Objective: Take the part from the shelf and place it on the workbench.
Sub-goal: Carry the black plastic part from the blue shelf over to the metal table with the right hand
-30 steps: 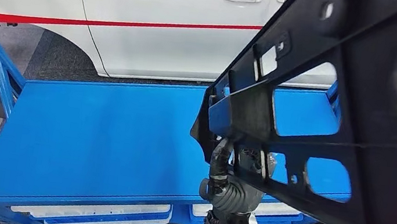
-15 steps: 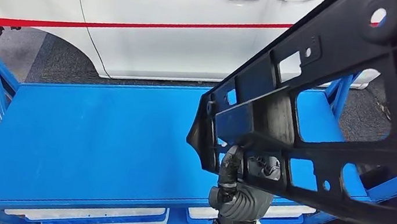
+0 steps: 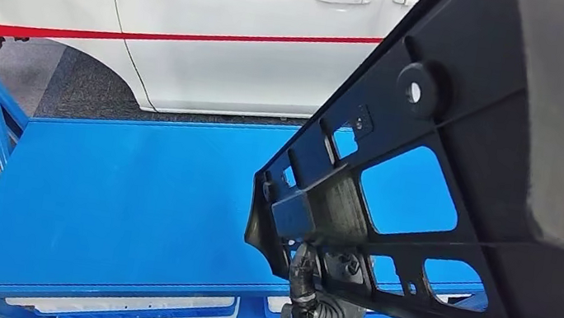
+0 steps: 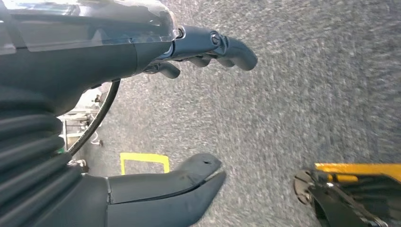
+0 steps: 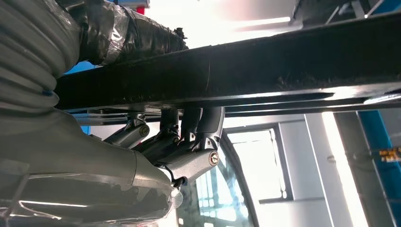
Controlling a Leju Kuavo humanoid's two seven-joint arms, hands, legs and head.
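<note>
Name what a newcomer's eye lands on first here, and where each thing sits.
The big black part looms close to the head camera on the right, a frame with cut-out openings, held from below by the right hand. Beneath it spreads the bright blue workbench. Behind stands a white car with a red stripe along its doors.

This looks like a car workshop or assembly hall. A white car (image 3: 198,22) with a red side stripe (image 3: 171,34) stands at the far side, behind a blue steel workbench (image 3: 124,195) with a welded frame. The floor (image 3: 81,81) is grey carpet-like matting (yellow marking tape (image 4: 144,163) runs across it).
</note>
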